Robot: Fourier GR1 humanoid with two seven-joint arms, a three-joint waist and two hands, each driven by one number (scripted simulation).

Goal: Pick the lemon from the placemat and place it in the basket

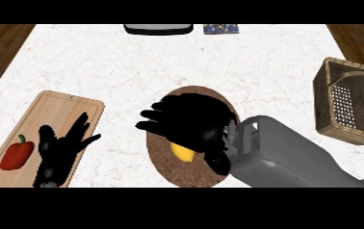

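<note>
A white marbled bench [142, 59] fills the view, with strips of brown wooden floor showing at its far left and right corners. The robot's grey right forearm [292, 158] comes in from the lower right and slants up toward the middle. At the right edge stands a brown woven wicker basket [331, 122], well apart from the middle of the bench, its open mouth facing up and nothing visible inside. On the left lies a pale wooden cutting board [64, 112], set at a slant. In the centre sits a round brown cork-like placemat [160, 160], largely covered by the black right hand [192, 120], which hangs over it palm down with its fingers curled downward and spread toward the left. Under that hand the yellow lemon [183, 152] rests on the placemat, only its near part peeping out below the palm; whether the fingers actually close round it cannot be told. The black left hand [60, 148] shows at the lower left over the cutting board, released, fingers straight and pointing up. Just left of it on the board lies a red bell pepper [17, 155] with a green stem. At the far edge sit a pale grey, dark-rimmed object [158, 29] and a small patterned dark item [221, 29].
</note>
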